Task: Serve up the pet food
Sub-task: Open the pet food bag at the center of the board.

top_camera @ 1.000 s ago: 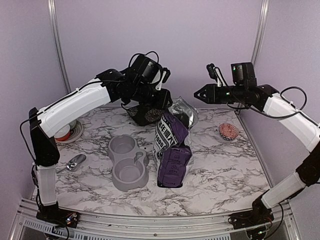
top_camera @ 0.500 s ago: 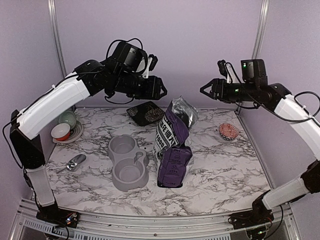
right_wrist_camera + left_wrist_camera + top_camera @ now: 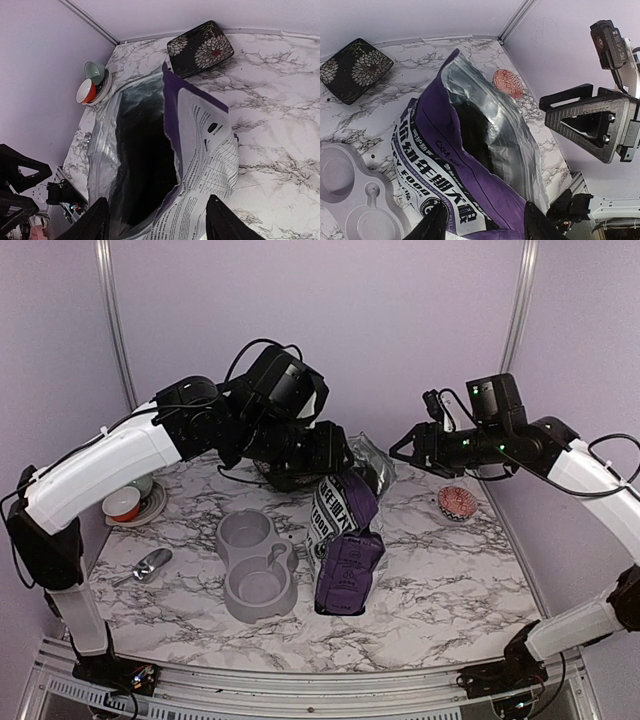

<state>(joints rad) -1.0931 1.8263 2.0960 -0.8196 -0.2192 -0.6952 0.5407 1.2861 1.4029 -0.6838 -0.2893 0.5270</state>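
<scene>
The purple-and-white food bag (image 3: 345, 540) stands upright mid-table, its torn top gaping with a silver lining (image 3: 510, 130). Its inside is dark in both wrist views, so the pet food is hidden. My left gripper (image 3: 335, 452) hovers open just left of the bag's mouth, its fingertips straddling the printed front (image 3: 485, 227). My right gripper (image 3: 398, 448) hangs open to the right of the mouth, apart from it, looking down into the opening (image 3: 160, 222). The grey double bowl (image 3: 257, 615) sits left of the bag with nothing in it.
A metal scoop (image 3: 150, 565) lies at the left edge. Stacked bowls on a plate (image 3: 128, 502) stand at the far left. A black flowered dish (image 3: 352, 70) sits behind the bag, and a pink patterned cup (image 3: 457, 502) at the right rear. Walls close in on three sides.
Both grippers have opened wider. The left arm swung up and away, then came back down beside the bag's mouth. The right gripper dropped lower, nearer the bag.
</scene>
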